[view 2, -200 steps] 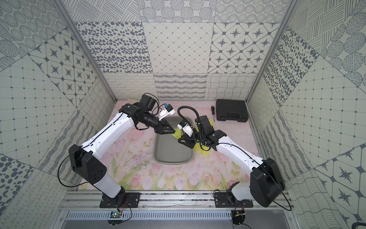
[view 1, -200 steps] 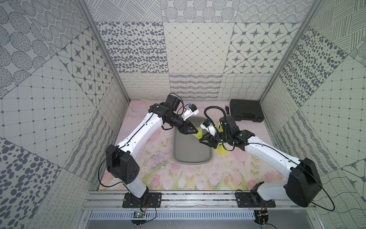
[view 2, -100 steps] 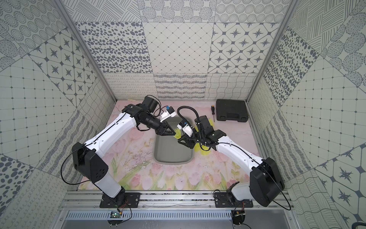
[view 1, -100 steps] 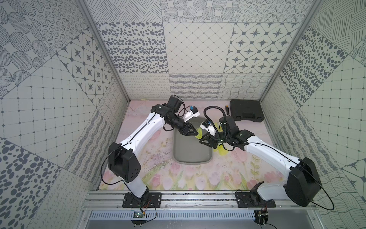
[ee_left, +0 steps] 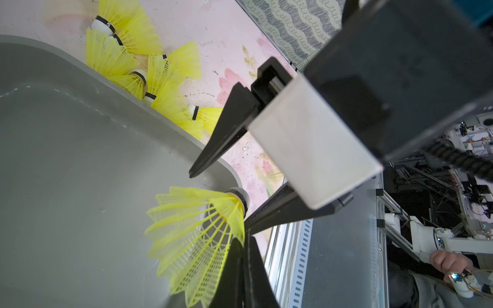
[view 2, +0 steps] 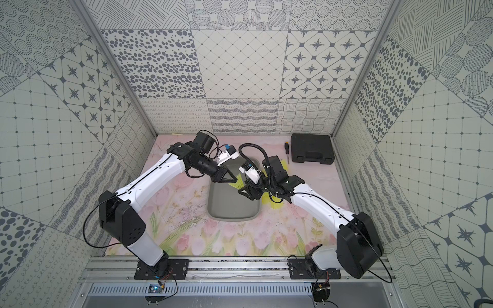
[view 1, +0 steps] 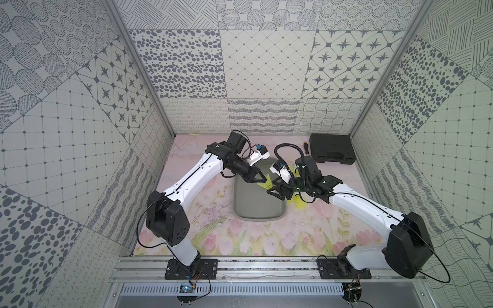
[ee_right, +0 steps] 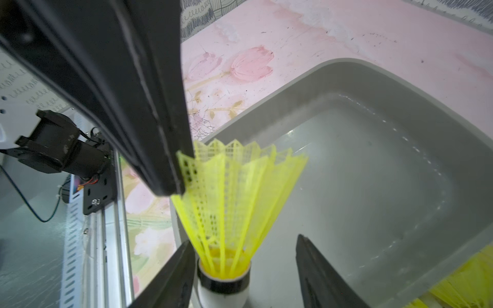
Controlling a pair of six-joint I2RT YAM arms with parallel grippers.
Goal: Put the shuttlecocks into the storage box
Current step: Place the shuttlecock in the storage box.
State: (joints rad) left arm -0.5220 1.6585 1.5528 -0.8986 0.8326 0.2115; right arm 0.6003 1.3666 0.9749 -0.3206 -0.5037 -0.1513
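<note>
One yellow shuttlecock point(ee_left: 197, 240) hangs over the grey storage box point(view 1: 256, 213), with its white tip toward the right arm. My left gripper point(ee_left: 244, 248) is shut on the rim of its skirt point(ee_right: 186, 165). My right gripper point(ee_right: 245, 280) stands open, its fingers either side of the white tip point(ee_right: 224, 290); one finger lies close against the tip. In both top views the two grippers point(view 1: 262, 180) point(view 2: 242, 190) meet above the box's far right part. Several more shuttlecocks point(ee_left: 149, 74) lie in a heap on the mat just outside the box's right wall point(ee_left: 106, 101).
A black ribbed case point(view 1: 332, 152) sits at the back right, with a screwdriver point(view 2: 286, 149) beside it. The heap of shuttlecocks point(view 1: 298, 205) lies under the right arm. The box floor point(ee_right: 386, 186) holds nothing that I can see.
The left gripper has closed onto the shuttlecock's skirt. The right gripper, shut on the tip before, has opened. Both arms stay over the box.
</note>
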